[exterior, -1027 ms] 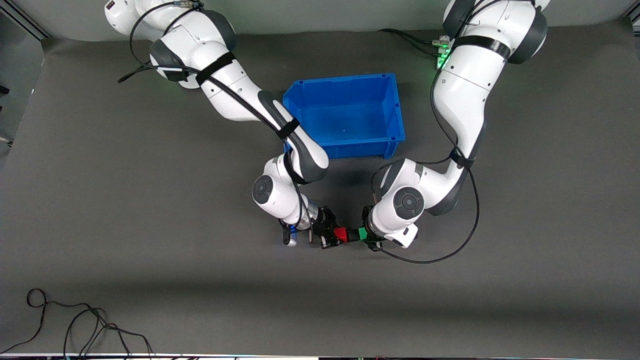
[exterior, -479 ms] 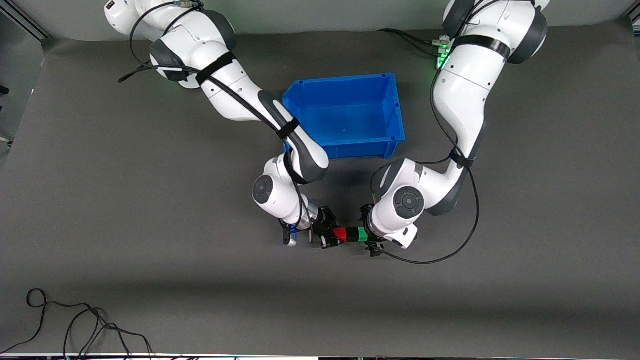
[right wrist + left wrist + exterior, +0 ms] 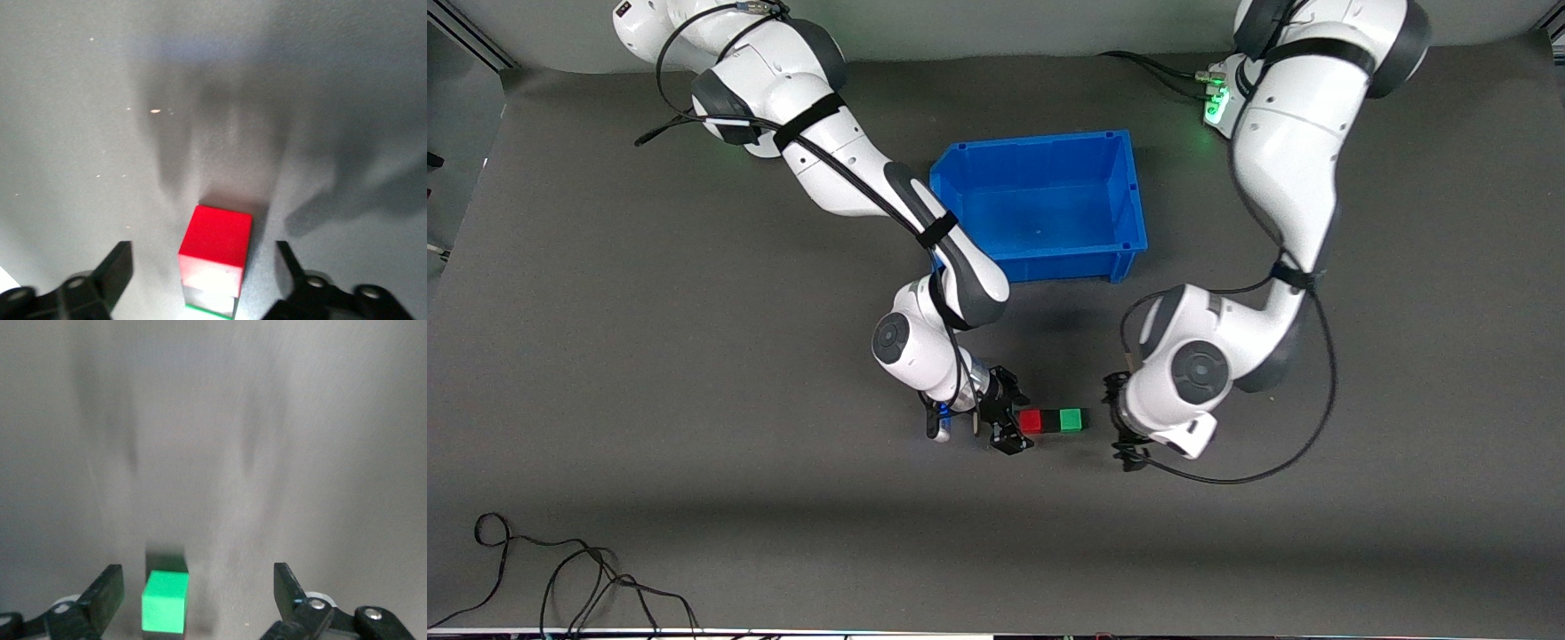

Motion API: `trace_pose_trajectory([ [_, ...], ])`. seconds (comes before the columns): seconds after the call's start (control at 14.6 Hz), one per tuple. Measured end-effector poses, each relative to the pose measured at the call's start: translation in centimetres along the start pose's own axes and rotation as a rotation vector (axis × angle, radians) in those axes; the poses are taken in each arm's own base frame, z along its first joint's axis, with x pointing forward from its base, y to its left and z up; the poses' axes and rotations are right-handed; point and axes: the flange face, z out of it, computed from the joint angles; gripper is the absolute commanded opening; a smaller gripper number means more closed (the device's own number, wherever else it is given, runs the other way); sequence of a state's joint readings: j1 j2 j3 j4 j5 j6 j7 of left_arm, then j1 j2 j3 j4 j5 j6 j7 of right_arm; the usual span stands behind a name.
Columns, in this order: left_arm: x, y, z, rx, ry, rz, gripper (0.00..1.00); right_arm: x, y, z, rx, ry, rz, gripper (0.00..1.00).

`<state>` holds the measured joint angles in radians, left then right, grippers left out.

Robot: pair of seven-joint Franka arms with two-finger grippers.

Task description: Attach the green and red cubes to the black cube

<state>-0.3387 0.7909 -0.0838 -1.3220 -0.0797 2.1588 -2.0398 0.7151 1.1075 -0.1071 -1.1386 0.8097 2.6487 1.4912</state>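
Now both pairs of jaws stand spread and hold nothing. Half a second ago the left gripper [image 3: 1125,436] was shut on the green cube [image 3: 1072,420] and the right gripper [image 3: 1007,425] on the red cube [image 3: 1032,420], pressing them together; since then each has let go. The left gripper has drawn well clear, toward the left arm's end of the desk [image 3: 694,498], leaving a plain gap between it and the green cube. The right gripper has hardly shifted and sits just beside the red cube, its jaws wide.

That reads, I judge, as the joining being done: the pieces hold as a row with nobody gripping them, so the task looks finished or very nearly so.

In the front view the row lies a little below the middle of the frame, lower than the blue bin [image 3: 1134,191]: red, then the black cube [image 3: 1052,420], then green, touching face to face in a straight line. The cubes are equal in size, plain and sharp-edged. In the right wrist view the red cube shows low in the frame with a dark sliver and a green edge under it; in the left wrist view the green cube sits at the lower left between the spread jaws.
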Motion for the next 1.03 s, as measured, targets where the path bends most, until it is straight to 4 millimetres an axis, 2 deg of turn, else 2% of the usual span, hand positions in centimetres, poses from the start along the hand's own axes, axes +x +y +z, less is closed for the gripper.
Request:
trace_pose_trajectory([
  [0.21,4.2,0.7,-5.5,0.074,0.035,0.163,1.00,-0.5,-1.4,-1.5,-0.011,-0.007,-0.010,1.00],
  [0.27,5.7,0.8,-7.4,0.093,0.044,0.242,1.00,-0.6,-2.3,-2.7,-0.036,-0.007,-0.017,1.00],
  [0.41,8.2,0.7,-11.2,0.094,0.102,0.438,1.00,-0.6,-4.6,-6.5,-0.098,-0.003,-0.029,1.00],
  [0.55,9.5,0.1,-14.6,0.077,0.177,0.599,1.00,0.0,-7.3,-11.9,-0.161,-0.011,-0.020,1.00],
  [0.68,10.9,-0.4,-16.9,0.076,0.191,0.731,1.00,1.7,-9.9,-18.0,-0.212,-0.036,0.007,1.00],
  [0.89,14.8,-0.6,-17.8,0.160,0.180,0.907,1.00,5.8,-12.6,-27.4,-0.280,-0.063,-0.001,1.00],
  [1.03,17.8,-0.6,-18.9,0.211,0.162,1.000,1.00,8.1,-13.2,-32.8,-0.321,-0.088,-0.052,1.00],
])
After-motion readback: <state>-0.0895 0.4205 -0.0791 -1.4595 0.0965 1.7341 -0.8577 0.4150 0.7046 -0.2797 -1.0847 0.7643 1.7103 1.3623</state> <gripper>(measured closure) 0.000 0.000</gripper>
